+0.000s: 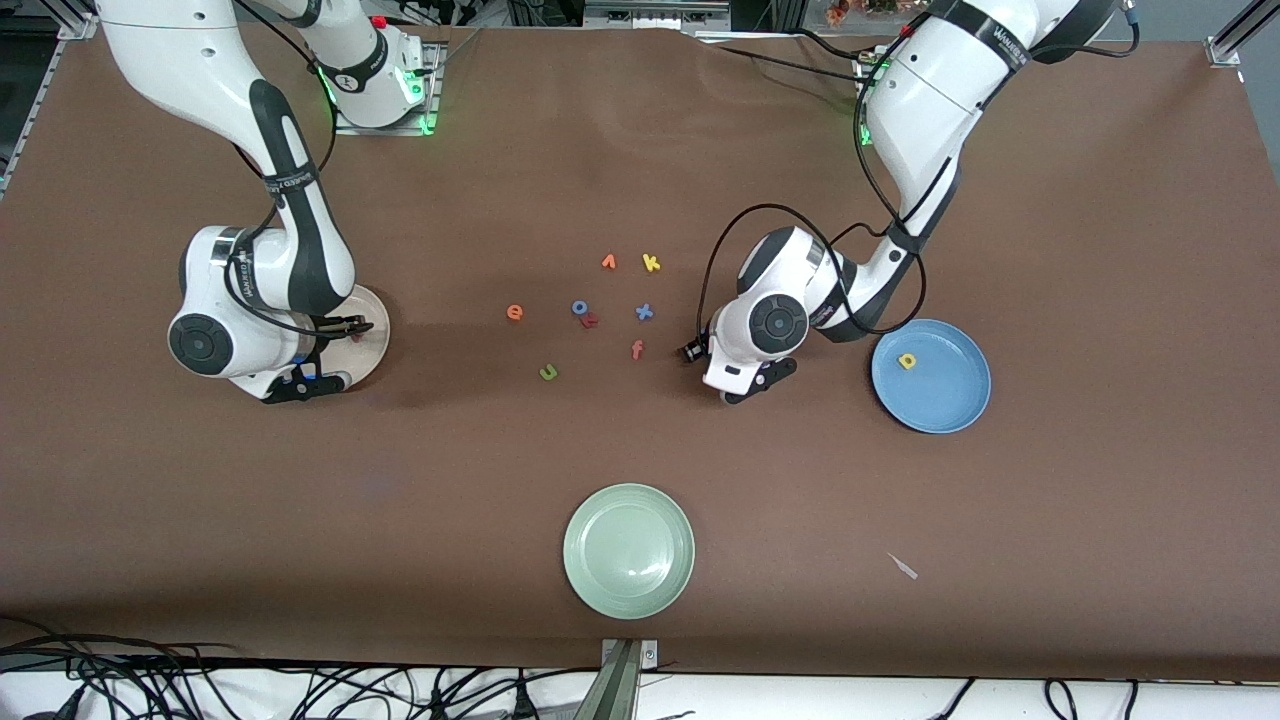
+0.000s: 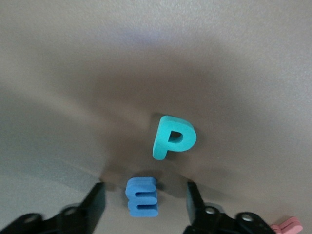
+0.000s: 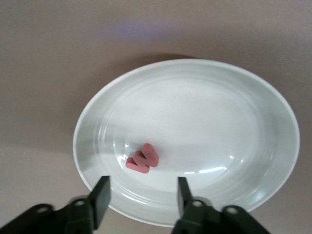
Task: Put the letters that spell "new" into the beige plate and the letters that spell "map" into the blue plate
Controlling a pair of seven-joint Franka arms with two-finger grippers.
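The right wrist view looks down into the beige plate (image 3: pixel 195 112), a round, shallow dish that appears pale cream against the brown table (image 3: pixel 44 58). The pinkish-red w (image 3: pixel 143 158) lies flat inside the plate on its smooth bottom, close to the part of the rim nearest the gripper. The right gripper (image 3: pixel 141 197) hangs over that same edge of the plate, its two dark fingers (image 3: pixel 101 195) spread apart with nothing between them, clear of the letter.
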